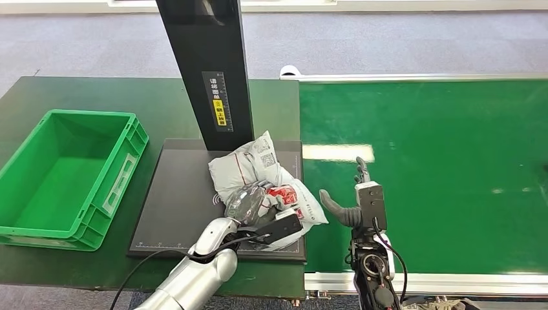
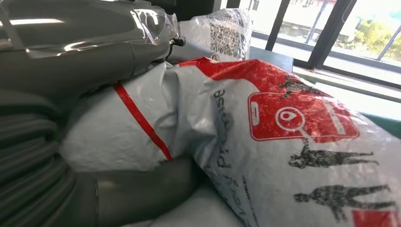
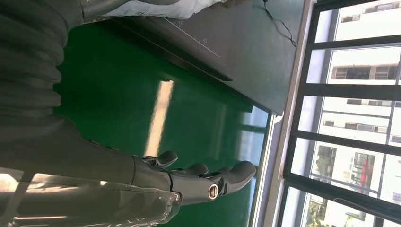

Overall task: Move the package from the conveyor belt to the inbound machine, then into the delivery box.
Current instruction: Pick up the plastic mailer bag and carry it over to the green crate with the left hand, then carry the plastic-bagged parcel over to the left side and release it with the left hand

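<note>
Left hand [image 1: 249, 205] grips crinkled glossy plastic package [image 1: 268, 181].

Printed text on package [image 1: 268, 184]

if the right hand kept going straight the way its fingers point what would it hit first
Probably nothing soon: the right hand points away from the robot over bare green belt, and the package lies off to its left. Depth is unclear.

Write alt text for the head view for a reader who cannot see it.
The robot's left hand grips a grey and red package lying on the black scanner plate. A green crate sits to the left; the right hand hovers open over the green conveyor belt.
</note>
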`<state>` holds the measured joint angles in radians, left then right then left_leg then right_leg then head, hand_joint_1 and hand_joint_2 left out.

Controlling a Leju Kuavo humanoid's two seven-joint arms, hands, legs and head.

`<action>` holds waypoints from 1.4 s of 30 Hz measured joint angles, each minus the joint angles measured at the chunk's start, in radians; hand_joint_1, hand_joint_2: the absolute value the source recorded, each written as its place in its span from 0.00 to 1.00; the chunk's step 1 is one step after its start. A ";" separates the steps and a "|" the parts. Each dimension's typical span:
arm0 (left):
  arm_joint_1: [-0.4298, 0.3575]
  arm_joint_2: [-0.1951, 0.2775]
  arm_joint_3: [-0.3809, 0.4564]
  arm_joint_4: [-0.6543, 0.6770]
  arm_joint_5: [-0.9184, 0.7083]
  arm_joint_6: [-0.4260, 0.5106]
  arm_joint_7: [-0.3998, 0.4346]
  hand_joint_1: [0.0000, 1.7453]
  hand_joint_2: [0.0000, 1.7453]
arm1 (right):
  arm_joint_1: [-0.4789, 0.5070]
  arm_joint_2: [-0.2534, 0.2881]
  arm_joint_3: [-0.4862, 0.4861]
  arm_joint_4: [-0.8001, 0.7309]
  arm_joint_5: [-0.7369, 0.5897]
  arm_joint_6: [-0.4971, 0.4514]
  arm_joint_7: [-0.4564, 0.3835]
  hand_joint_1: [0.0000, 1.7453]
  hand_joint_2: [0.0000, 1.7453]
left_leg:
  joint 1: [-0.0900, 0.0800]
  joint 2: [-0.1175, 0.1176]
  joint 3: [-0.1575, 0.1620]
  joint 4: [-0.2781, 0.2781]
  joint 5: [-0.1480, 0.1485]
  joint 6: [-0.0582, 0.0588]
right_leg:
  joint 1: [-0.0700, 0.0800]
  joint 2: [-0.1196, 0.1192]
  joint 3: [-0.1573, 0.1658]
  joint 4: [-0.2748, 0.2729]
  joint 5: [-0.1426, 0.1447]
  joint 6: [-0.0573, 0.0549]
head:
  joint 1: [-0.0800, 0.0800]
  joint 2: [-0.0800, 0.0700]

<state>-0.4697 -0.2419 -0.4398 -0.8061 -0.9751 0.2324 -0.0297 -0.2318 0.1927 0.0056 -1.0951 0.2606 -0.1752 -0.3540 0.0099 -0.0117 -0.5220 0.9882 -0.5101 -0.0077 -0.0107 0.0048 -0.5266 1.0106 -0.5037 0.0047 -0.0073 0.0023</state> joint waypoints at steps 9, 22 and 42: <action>0.043 -0.001 0.064 -0.052 0.055 0.099 -0.083 1.00 1.00 | 0.017 0.008 -0.007 -0.006 -0.008 0.031 0.002 0.00 1.00 | 0.000 0.000 0.000 0.000 0.000 0.000 | 0.000 0.000 -0.001 0.000 0.000 0.000 | 0.000 0.000; 0.136 -0.001 0.108 -0.240 0.210 0.397 -0.419 1.00 1.00 | 0.025 0.007 -0.011 -0.012 -0.051 0.055 -0.031 0.00 1.00 | 0.000 0.000 -0.006 0.000 0.000 0.000 | 0.000 0.000 -0.008 0.000 0.000 0.000 | 0.000 0.000; 0.158 -0.048 0.484 -0.588 -0.397 0.459 -0.511 1.00 1.00 | 0.089 -0.013 -0.019 -0.042 -0.092 0.045 -0.070 0.00 1.00 | 0.001 0.002 -0.009 0.000 0.000 0.000 | 0.001 0.002 -0.010 0.001 0.000 0.000 | 0.000 0.000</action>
<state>-0.3118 -0.2898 0.0444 -1.3941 -1.3723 0.6913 -0.5406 -0.1429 0.1793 -0.0131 -1.1367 0.1688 -0.1305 -0.4238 0.0105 -0.0100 -0.5306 0.9878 -0.5097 -0.0080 -0.0100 0.0065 -0.5368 1.0113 -0.5036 0.0046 -0.0072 0.0022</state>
